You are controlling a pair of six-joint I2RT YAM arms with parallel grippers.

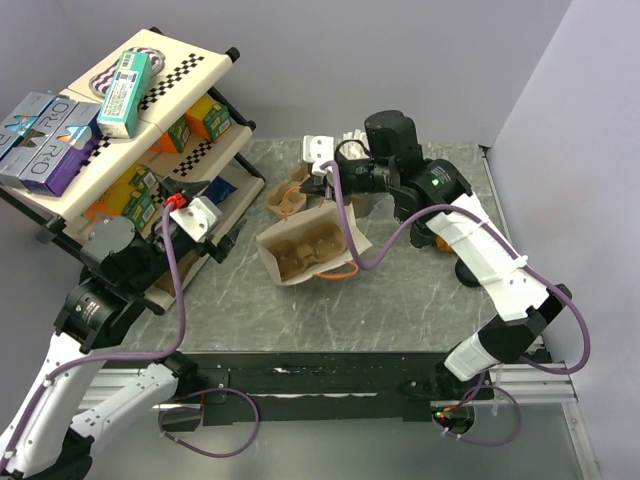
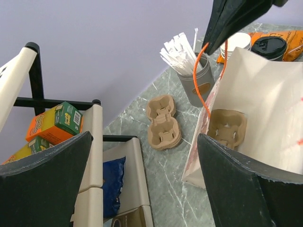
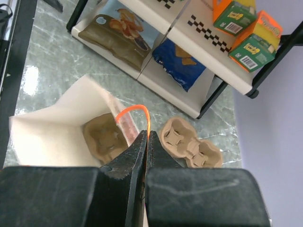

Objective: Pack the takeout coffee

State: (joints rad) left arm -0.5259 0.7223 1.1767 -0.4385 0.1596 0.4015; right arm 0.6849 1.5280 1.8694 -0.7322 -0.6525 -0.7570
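The takeout coffee (image 2: pixel 269 47), a dark cup with a round black top, stands at the far right of the left wrist view, beside white cups (image 2: pixel 236 41); the top view shows its top just below the right arm. My right gripper (image 3: pixel 146 135) is shut on the thin orange handle (image 3: pixel 137 109) of the white paper bag (image 1: pixel 345 232), holding its mouth up. A brown cup carrier (image 3: pixel 105 137) lies inside the bag. My left gripper (image 2: pixel 144 142) hangs open and empty between the shelf and the bag, above the table.
A stack of brown cup carriers (image 2: pixel 163 124) lies on the marble table left of the bag. A grey holder of wrapped straws (image 2: pixel 196 78) stands behind it. The shelf rack (image 1: pixel 150 150) with boxes and snack bags fills the left side.
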